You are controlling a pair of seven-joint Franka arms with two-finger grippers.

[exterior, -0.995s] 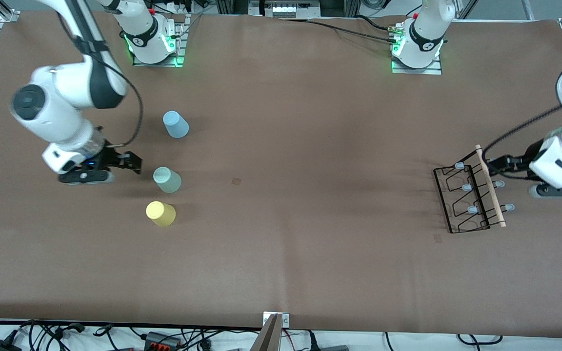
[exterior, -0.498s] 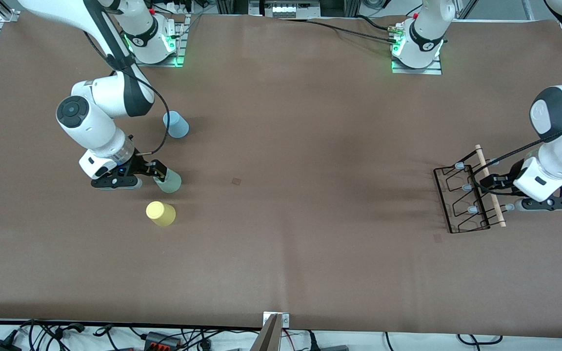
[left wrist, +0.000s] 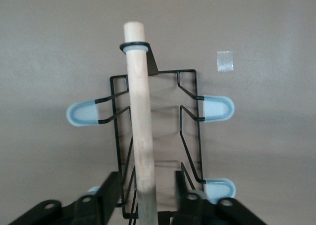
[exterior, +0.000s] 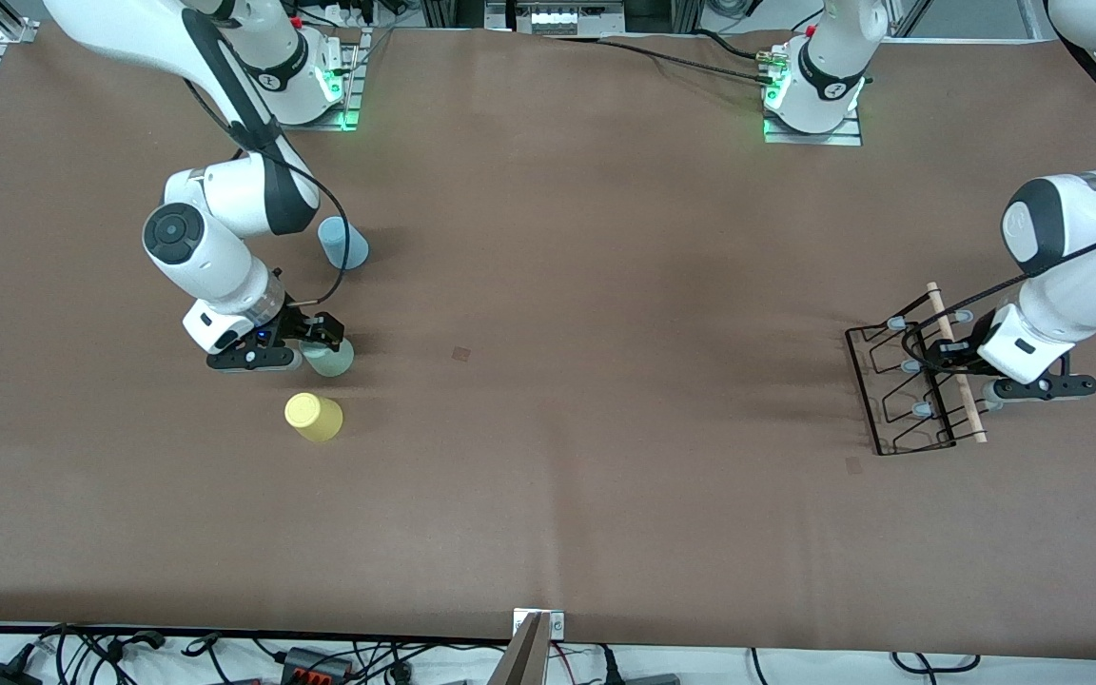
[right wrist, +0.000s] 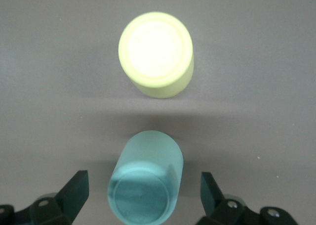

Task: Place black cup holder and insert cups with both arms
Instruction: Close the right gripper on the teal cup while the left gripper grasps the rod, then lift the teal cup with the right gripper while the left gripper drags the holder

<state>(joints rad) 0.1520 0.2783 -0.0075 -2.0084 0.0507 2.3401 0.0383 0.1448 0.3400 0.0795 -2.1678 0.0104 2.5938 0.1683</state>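
While the black cup holder (exterior: 914, 382) stands at the left arm's end of the table, left gripper (left wrist: 147, 193) spread astride its wooden rod handle (left wrist: 139, 121), right gripper (right wrist: 143, 188) wide around grey-green cup (exterior: 331, 358), clear of both sides, yellow cup (exterior: 313, 416) nearer the front camera, light blue cup (exterior: 344, 244) farther.

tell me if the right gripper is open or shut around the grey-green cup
Open. In the right wrist view the right gripper's fingers stand apart on either side of the grey-green cup, with gaps showing.
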